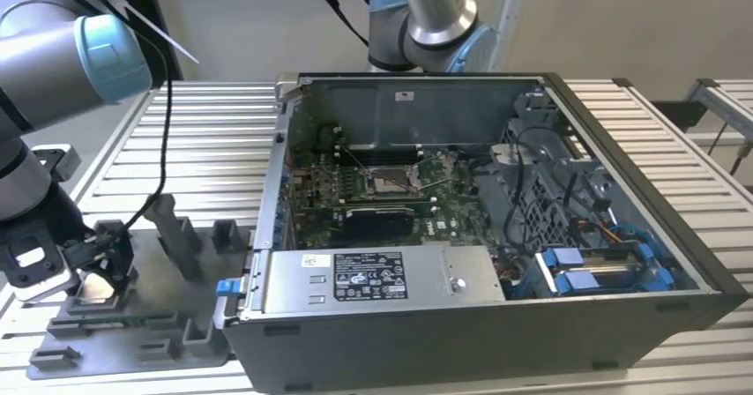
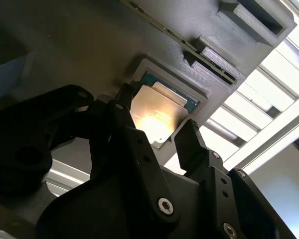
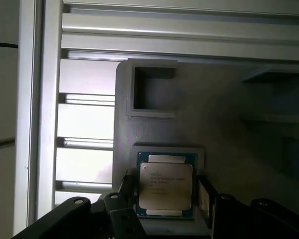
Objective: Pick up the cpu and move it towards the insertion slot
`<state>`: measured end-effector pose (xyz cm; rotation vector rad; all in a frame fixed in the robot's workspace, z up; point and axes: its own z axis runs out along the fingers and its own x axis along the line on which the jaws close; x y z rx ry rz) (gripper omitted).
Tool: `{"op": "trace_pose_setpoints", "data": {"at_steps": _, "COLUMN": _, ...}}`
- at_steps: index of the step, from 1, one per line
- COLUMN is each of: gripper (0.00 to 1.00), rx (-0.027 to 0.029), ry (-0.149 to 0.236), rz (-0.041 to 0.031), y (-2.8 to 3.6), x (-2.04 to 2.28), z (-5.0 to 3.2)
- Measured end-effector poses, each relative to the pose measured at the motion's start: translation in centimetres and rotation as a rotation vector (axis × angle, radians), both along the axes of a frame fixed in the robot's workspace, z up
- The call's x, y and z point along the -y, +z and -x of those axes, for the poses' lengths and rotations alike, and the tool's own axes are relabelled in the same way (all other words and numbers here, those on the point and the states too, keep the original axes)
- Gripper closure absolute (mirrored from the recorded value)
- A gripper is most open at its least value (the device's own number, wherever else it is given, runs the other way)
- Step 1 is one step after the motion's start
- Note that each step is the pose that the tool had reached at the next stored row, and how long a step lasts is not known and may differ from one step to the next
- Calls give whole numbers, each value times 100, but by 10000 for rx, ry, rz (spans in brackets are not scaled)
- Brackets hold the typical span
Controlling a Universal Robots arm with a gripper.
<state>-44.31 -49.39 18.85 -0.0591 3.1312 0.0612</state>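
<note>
**Item – cpu**: it is lying flat, silvery face up, in a square recess of the grey tray. In the second wrist view, glare is washing out part of the face.

**Tool – gripper**: it is hanging over the recess with its jaws parted, one black finger standing on each side of the chip and nothing lifted. A thin gap is showing beside one finger. At the other finger, shadow is hiding whether it is touching the chip's edge. In the exterior view the gripper is sitting low on the tray and covering most of the recess.

**Destination – insertion slot**: it is sitting on the green motherboard inside the open computer case, well apart from the tray and toward the exterior view's right. Cables and case walls are cutting off parts of the board.

**Support – slatted metal table**: it is carrying both the tray and the case.
</note>
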Motion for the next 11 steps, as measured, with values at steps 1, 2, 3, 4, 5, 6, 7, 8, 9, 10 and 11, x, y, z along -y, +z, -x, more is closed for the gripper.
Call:
{"op": "trace_pose_setpoints", "data": {"at_steps": 1, "gripper": 0, "rx": 0, "ry": 0, "rz": 0, "y": 0, "x": 0, "z": 0}}
{"op": "trace_pose_setpoints", "data": {"at_steps": 2, "gripper": 0, "rx": 0, "ry": 1, "rz": 1, "y": 0, "x": 0, "z": 0}}
{"op": "trace_pose_setpoints", "data": {"at_steps": 3, "gripper": 0, "rx": 0, "ry": 2, "rz": 1, "y": 0, "x": 0, "z": 0}}
{"op": "trace_pose_setpoints", "data": {"at_steps": 4, "gripper": 0, "rx": 0, "ry": 2, "rz": 0, "y": 0, "x": 0, "z": 0}}
{"op": "trace_pose_setpoints", "data": {"at_steps": 5, "gripper": 0, "rx": 0, "ry": 3, "rz": 1, "y": 0, "x": 0, "z": 0}}
{"op": "trace_pose_setpoints", "data": {"at_steps": 6, "gripper": 0, "rx": 0, "ry": 4, "rz": 1, "y": 0, "x": 0, "z": 0}}
{"op": "trace_pose_setpoints", "data": {"at_steps": 7, "gripper": 0, "rx": 0, "ry": 4, "rz": 1, "y": 0, "x": 0, "z": 0}}
{"op": "trace_pose_setpoints", "data": {"at_steps": 8, "gripper": 0, "rx": 0, "ry": 5, "rz": 1, "y": 0, "x": 0, "z": 0}}
{"op": "trace_pose_setpoints", "data": {"at_steps": 9, "gripper": 100, "rx": 0, "ry": 5, "rz": 1, "y": 0, "x": 0, "z": 0}}
{"op": "trace_pose_setpoints", "data": {"at_steps": 10, "gripper": 100, "rx": -2, "ry": 6, "rz": 3, "y": 2, "x": 0, "z": 0}}
{"op": "trace_pose_setpoints", "data": {"at_steps": 11, "gripper": 100, "rx": -3, "ry": 7, "rz": 3, "y": 2, "x": 0, "z": 0}}
